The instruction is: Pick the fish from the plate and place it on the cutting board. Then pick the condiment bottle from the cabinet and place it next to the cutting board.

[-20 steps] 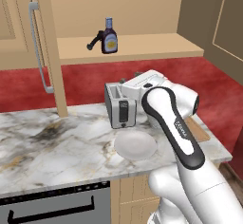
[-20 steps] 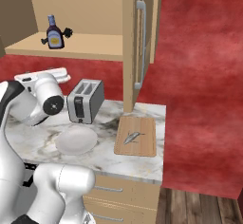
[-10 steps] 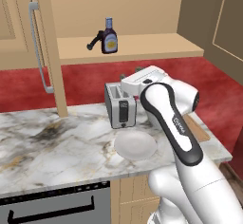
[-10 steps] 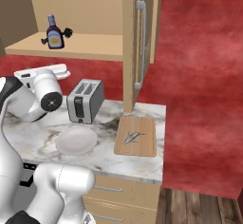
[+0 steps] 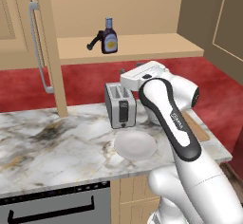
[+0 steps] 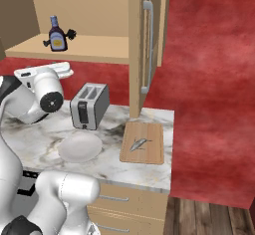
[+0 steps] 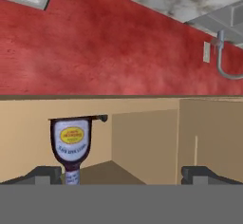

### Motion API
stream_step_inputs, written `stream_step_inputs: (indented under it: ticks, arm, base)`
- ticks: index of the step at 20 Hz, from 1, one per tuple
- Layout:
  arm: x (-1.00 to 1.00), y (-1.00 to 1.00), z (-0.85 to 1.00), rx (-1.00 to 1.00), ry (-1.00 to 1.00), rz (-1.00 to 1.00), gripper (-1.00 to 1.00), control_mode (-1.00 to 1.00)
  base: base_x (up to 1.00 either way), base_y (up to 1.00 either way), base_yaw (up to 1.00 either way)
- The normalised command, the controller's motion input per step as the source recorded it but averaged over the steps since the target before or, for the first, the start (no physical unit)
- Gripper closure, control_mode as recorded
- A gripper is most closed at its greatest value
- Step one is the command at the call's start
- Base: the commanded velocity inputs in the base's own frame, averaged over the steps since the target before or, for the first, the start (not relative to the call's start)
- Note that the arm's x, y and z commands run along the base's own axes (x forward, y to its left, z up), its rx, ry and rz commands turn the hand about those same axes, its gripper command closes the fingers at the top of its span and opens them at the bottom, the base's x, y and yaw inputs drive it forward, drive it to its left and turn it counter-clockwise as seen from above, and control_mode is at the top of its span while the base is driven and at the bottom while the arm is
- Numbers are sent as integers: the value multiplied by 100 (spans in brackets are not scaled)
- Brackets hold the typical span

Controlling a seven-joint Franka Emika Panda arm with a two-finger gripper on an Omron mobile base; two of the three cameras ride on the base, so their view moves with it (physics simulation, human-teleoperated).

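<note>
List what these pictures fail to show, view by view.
- Left base view: the cutting board is mostly hidden behind the arm, so the fish cannot be seen there.
- Hand view: the condiment bottle appears upside down, its cap cut off at the bottom.
- Right base view: the fish is too small for detail.

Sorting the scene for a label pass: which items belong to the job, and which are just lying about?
Job: fish on cutting board; plate; condiment bottle; cabinet; open pincer.
Lying about: toaster; black brush-like tool.
</note>
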Motion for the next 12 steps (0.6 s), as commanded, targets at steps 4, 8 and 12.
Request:
stream_step_inputs:
  ticks: [4, 8, 12]
  arm:
    - [0, 0, 19, 0, 1, -3, -100, -100]
    - [0, 0, 19, 0, 1, -3, -100, -100]
    - [0, 0, 20, 0, 2, -3, -100, -100]
  base:
    - [0, 0, 0]
    - [0, 0, 0]
    - [0, 0, 0]
